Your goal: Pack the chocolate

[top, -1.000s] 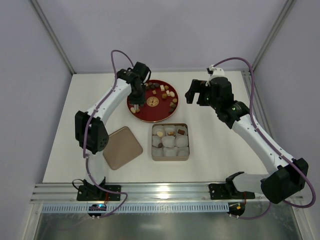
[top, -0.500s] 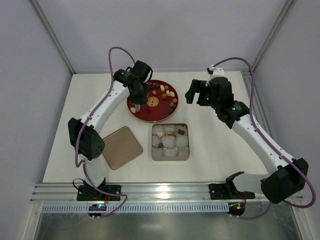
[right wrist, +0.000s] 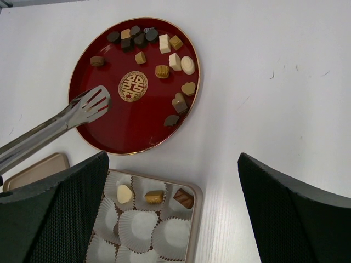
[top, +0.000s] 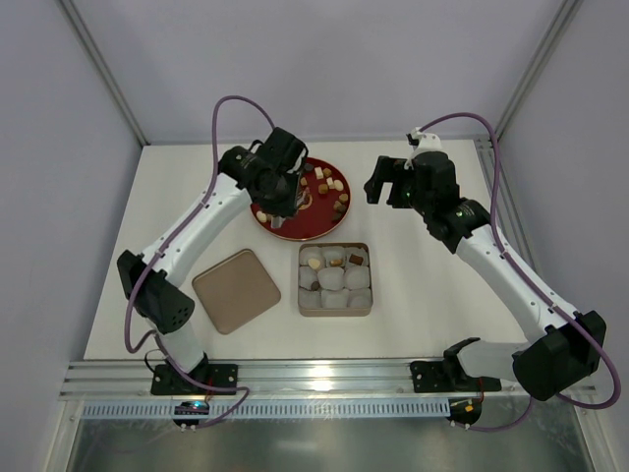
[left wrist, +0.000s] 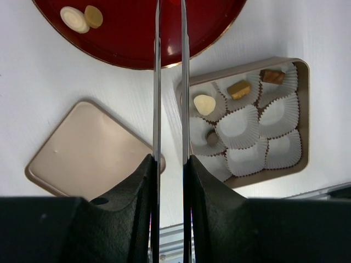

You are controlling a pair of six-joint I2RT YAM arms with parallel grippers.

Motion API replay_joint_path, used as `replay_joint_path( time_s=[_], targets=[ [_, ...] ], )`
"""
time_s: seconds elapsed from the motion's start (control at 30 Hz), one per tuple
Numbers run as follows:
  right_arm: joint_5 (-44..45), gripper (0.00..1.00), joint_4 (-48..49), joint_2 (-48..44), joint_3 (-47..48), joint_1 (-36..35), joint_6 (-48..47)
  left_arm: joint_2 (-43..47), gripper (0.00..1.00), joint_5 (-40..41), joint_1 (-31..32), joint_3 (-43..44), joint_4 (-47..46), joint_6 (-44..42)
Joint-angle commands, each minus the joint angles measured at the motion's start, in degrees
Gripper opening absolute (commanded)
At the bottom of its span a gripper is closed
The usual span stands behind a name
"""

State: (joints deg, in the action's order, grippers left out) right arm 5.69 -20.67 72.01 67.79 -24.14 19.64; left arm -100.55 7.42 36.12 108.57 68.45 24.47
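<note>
The chocolate (right wrist: 159, 49) lies as several small brown, tan and cream pieces spread over a red plate (right wrist: 137, 126), also seen from above (top: 329, 187). Three pieces, cream (left wrist: 204, 104), gold (left wrist: 239, 89) and brown (left wrist: 272, 76), sit in paper cups along one row of the tin (top: 334, 279), and a small dark one (left wrist: 212, 138) sits in the next row nearer the table's near edge. My left gripper (top: 277, 195) is shut on metal tongs (right wrist: 90, 104), whose slotted tips hover over the plate's left part with no piece showing in them. My right gripper (top: 388, 187) hangs open right of the plate, holding nothing.
The tin's flat lid (top: 236, 290) lies on the white table left of the tin. A gold emblem (right wrist: 133, 86) marks the plate's middle. Several paper cups (left wrist: 282, 112) in the tin hold nothing. An aluminium rail (top: 324, 374) runs along the table's near edge.
The left arm's elbow has swung down and to the left, and its wrist has turned and shifted slightly right over the plate with the tongs. The right arm has not moved.
</note>
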Motion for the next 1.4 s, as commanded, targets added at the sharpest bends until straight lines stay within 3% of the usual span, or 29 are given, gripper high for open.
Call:
replay_joint_path(
  time_s=[0.0, 0.7, 1.37],
  targets=[
    [1.07, 1.00, 1.51, -0.90, 0.06, 0.32, -0.39, 4.66, 0.27, -1.53, 2.19, -0.64, 0.81, 1.54],
    [2.39, 1.00, 1.51, -0.82, 0.15, 0.32, -0.92, 20.04, 0.27, -2.50, 18.19, -18.92, 1.69, 9.54],
    [2.57, 1.00, 1.33, -0.90, -0.11, 0.32, -1.01, 18.29, 0.27, -3.99, 23.03, -24.46, -3.14, 11.57]
  ],
)
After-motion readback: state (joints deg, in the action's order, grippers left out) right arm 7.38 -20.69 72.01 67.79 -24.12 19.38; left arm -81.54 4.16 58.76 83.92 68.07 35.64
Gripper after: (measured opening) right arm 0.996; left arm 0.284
